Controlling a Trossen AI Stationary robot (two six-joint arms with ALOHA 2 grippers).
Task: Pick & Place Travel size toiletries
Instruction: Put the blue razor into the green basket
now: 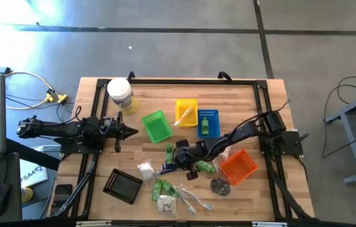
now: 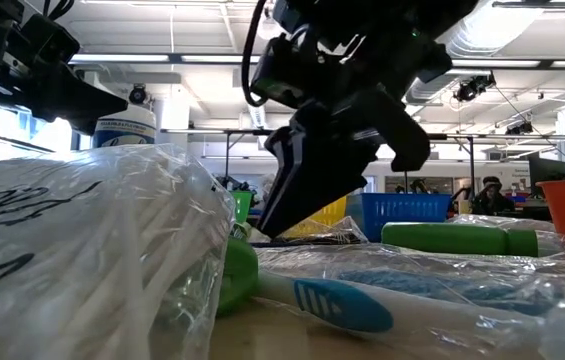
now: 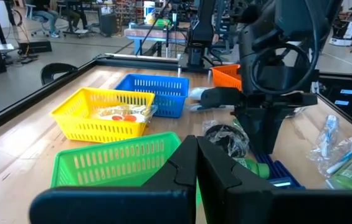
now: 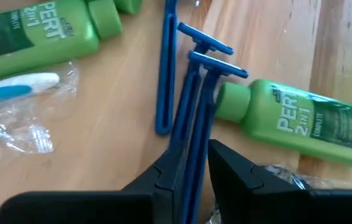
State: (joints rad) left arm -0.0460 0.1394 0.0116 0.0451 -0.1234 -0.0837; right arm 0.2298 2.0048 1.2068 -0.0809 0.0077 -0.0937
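Two razors: blue razors lie side by side on the counter, handles running back between the right gripper's fingers, heads just beside a green bottle's cap.
Green bottles: one "Pert 2in1" bottle on its side touching the razor heads; another lies apart from them.
Toothbrush: wrapped white-and-blue toothbrush near the second bottle.
Other toiletries: loose spread at the counter's near middle, with white packets, green bottles, clear sticks and a dark round piece.
Right gripper: low over the pile; fingers slightly parted, straddling the razor handles. Grip on them cannot be told.
Left gripper: fingers closed, empty, raised at the counter's left, beside the green basket.
Baskets: yellow basket and blue basket behind the pile, orange basket to its right.
Also present: black tray, white jar.
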